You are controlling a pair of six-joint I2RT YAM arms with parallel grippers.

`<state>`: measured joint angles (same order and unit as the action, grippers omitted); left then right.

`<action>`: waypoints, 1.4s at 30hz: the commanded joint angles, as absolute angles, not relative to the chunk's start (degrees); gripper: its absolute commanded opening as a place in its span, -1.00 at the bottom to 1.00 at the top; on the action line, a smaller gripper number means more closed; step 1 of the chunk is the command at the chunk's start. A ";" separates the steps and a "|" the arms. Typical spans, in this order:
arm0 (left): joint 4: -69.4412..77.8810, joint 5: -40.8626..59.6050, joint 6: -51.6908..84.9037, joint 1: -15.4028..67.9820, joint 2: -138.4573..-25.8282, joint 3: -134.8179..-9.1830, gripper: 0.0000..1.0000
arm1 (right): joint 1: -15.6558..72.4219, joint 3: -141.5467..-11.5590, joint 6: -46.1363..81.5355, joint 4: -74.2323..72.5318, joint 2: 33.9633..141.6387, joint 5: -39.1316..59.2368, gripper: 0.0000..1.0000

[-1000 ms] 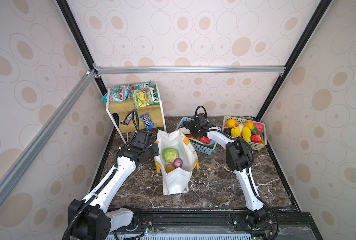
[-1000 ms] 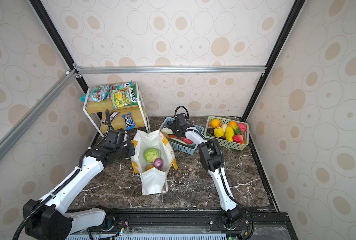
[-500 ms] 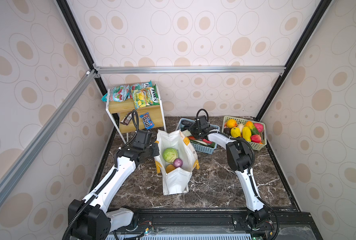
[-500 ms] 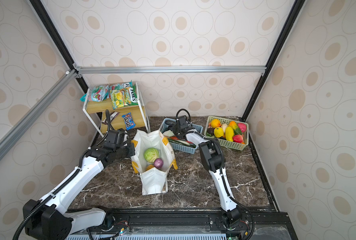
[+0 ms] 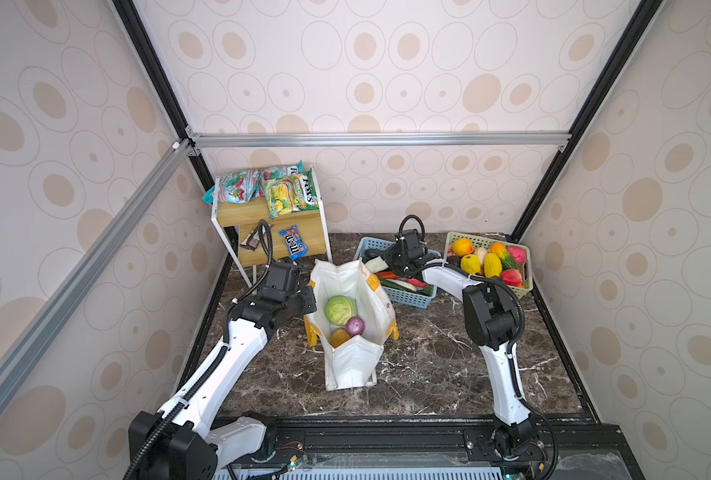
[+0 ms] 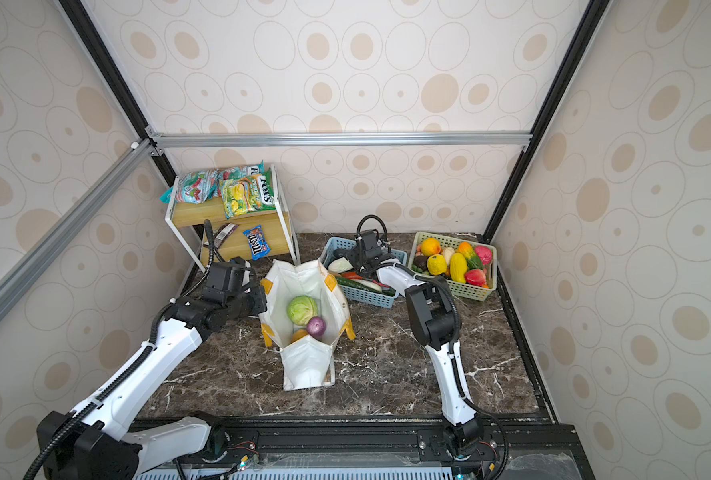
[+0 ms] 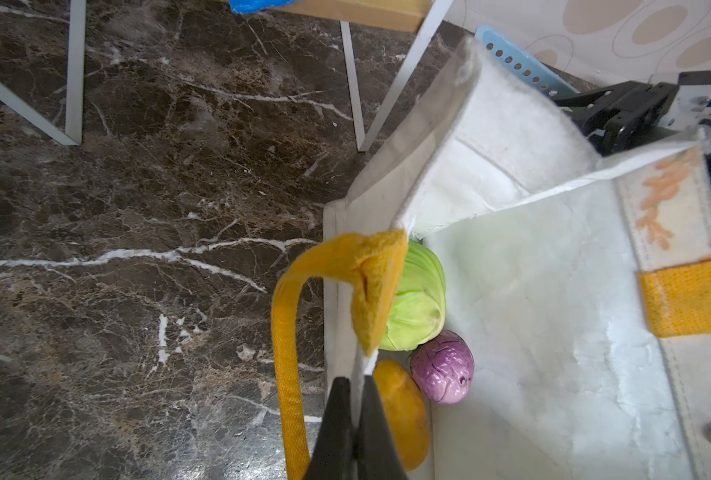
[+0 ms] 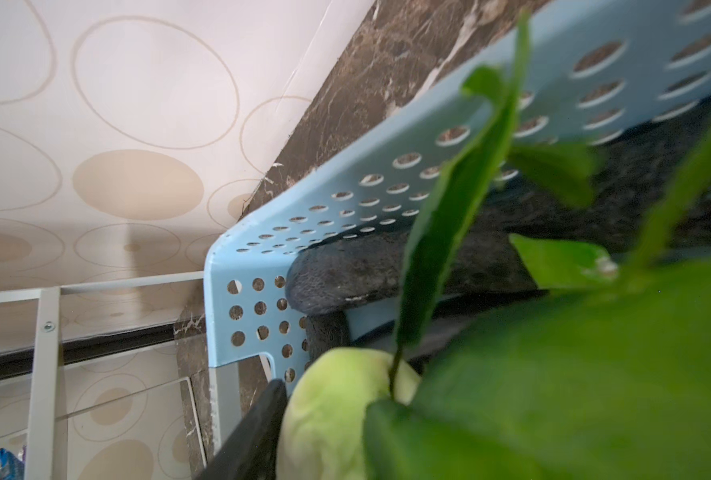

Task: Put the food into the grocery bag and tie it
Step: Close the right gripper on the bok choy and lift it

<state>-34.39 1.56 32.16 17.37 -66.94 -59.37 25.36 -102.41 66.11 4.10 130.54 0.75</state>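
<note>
My left fingers (image 7: pixel 337 424) pinch the rim of the grocery bag (image 5: pixel 351 361), open on the worktop (image 5: pixel 428 365) with a cabbage (image 5: pixel 339 309) inside, while my right fingers (image 8: pixel 254 432) have just narrowed against a pale green vegetable (image 8: pixel 328 411) in the blue basket (image 8: pixel 345 183), so I judge the next pick is starting, though leaves (image 8: pixel 449 232) hide the grip.

I can read two brands in both top views, both on the wooden shelf rack (image 5: pixel 237 214). On its lower shelf a blue packet (image 5: pixel 292 246) says "m&m's" in white. At the right end of its top shelf a green and yellow candy bag (image 5: pixel 289 195) bears "FOX'S" in white along its green edge. The bag behind it (image 5: pixel 281 171) shows only the start of a word, and the red and teal bag (image 5: pixel 235 191) at that shelf's left end is too small to read. My left wrist view shows orange print on the rim band of the grocery bag (image 7: pixel 553 291), too smeared to read.
</note>
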 commanded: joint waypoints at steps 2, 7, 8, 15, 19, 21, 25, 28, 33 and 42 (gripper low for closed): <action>-34.70 0.18 32.87 16.90 -65.31 -59.76 -1.00 | 24.73 -100.40 65.48 2.90 126.31 -0.43 0.03; -34.05 0.09 33.05 16.95 -64.45 -59.52 -1.00 | 24.26 -100.55 63.87 4.41 124.09 -1.22 0.03; -34.01 0.01 33.05 16.95 -64.27 -59.35 -1.00 | 24.12 -100.55 63.57 4.68 123.72 -1.38 0.03; -34.11 0.10 32.74 16.92 -63.38 -59.20 -1.00 | 23.60 -99.49 60.63 6.39 120.71 -2.81 0.02; -33.95 -0.18 32.61 16.92 -62.67 -59.07 -1.00 | 23.54 -98.44 58.36 7.29 118.47 -3.33 0.02; -33.60 0.00 32.56 16.94 -62.58 -58.98 -1.00 | 23.60 -97.71 57.03 7.20 117.15 -3.60 0.02; -32.72 0.43 32.43 16.93 -62.27 -58.11 -1.00 | 23.51 -97.30 54.41 8.01 115.13 -3.26 0.02; -31.91 0.82 32.52 16.96 -62.05 -57.31 -1.00 | 23.55 -96.72 52.78 8.73 113.21 -3.08 0.02; -31.15 2.29 32.72 16.96 -61.37 -56.05 -1.00 | 23.55 -94.73 49.90 9.49 109.18 -2.91 0.02; -31.76 2.01 31.75 16.96 -58.97 -55.53 -1.00 | 23.99 -88.96 46.93 12.18 100.23 -1.80 0.01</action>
